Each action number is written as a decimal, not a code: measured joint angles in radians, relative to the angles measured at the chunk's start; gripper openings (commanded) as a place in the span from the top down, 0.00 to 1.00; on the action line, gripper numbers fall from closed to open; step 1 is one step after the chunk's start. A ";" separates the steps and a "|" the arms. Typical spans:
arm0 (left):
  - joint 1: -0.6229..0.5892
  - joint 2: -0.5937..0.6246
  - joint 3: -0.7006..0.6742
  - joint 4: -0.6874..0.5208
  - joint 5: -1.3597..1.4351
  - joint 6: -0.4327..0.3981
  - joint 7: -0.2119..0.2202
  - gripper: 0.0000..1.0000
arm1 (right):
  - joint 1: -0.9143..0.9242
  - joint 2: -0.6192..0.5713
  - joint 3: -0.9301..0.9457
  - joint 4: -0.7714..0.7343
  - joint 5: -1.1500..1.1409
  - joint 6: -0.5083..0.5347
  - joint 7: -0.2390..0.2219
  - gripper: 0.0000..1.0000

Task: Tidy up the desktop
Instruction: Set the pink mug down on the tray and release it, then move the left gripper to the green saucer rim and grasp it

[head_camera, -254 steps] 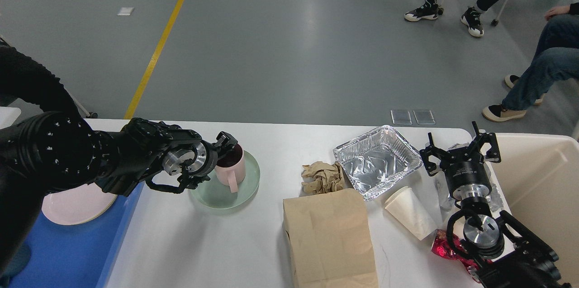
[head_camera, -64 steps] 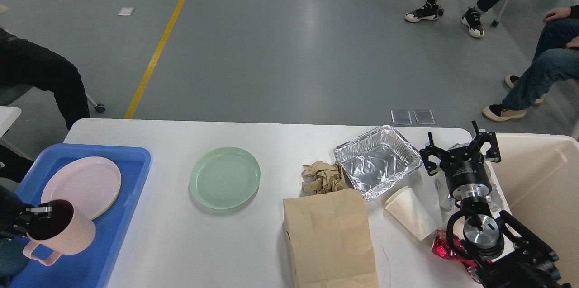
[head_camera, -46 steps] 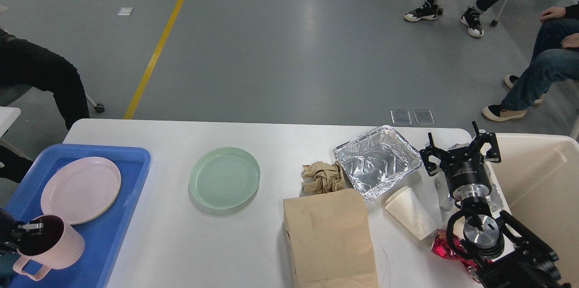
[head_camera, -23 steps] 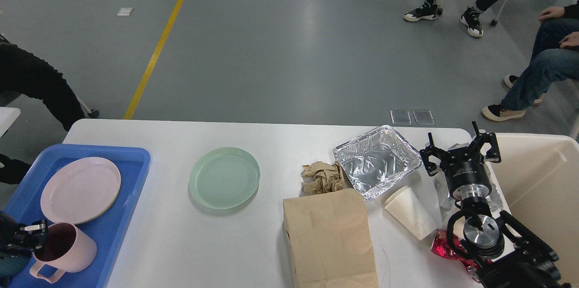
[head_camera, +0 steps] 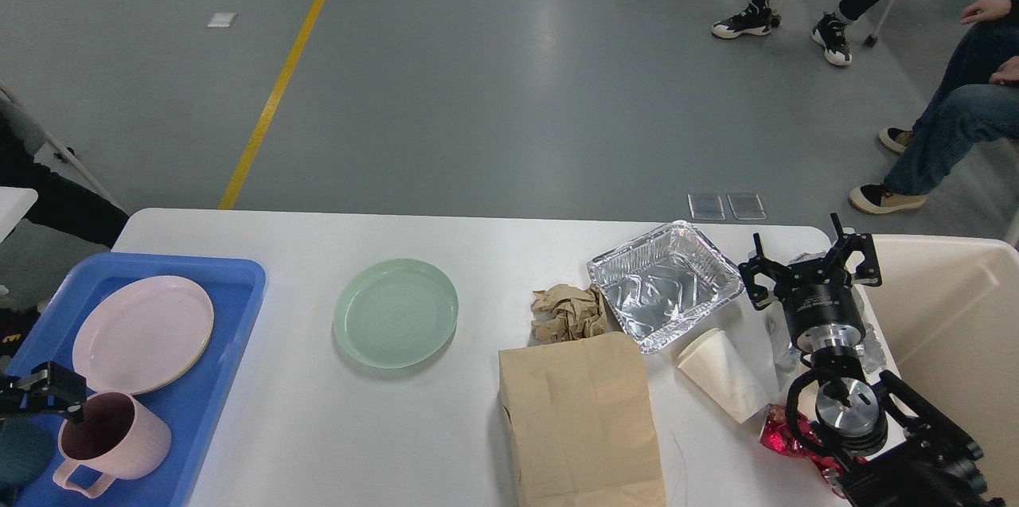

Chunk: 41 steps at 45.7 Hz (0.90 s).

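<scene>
The white desktop [head_camera: 302, 419] carries a green plate [head_camera: 396, 313], crumpled brown paper [head_camera: 568, 313], a foil tray [head_camera: 665, 284], a flat brown paper bag [head_camera: 581, 419], a tipped paper cup [head_camera: 720, 372] and a red wrapper [head_camera: 772, 435]. A pink mug [head_camera: 119, 439] stands in the blue tray [head_camera: 203, 403] beside a pink plate [head_camera: 143, 333]. My left gripper [head_camera: 44, 395] is at the left edge, open, just above and left of the mug's rim. My right gripper [head_camera: 808, 264] is open and empty, right of the foil tray.
A beige bin [head_camera: 947, 332] stands off the desktop's right end. Crumpled clear plastic [head_camera: 776, 332] lies under my right arm. People sit beyond the desktop at the far right, and a person's dark leg shows at the far left.
My left gripper carried the pink mug from the green plate to the blue tray, set it down and has lifted off its rim. The right arm has not moved.
</scene>
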 measured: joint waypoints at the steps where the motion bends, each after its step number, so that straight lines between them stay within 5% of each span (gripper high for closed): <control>1: -0.027 -0.002 0.021 -0.009 0.000 -0.017 0.000 0.04 | 0.000 0.000 0.000 0.000 0.000 0.000 0.000 0.00; 13: -0.487 -0.138 0.307 -0.222 -0.002 -0.140 -0.001 0.04 | 0.000 0.000 0.001 0.000 0.000 0.000 0.000 0.00; 21: -0.808 -0.346 0.380 -0.375 -0.056 -0.221 -0.006 0.04 | 0.000 0.000 0.000 0.000 0.000 0.000 0.000 0.00; 41: -1.200 -0.719 0.331 -0.609 -0.473 -0.290 0.001 0.04 | 0.000 0.000 -0.001 0.000 0.000 0.000 0.000 0.00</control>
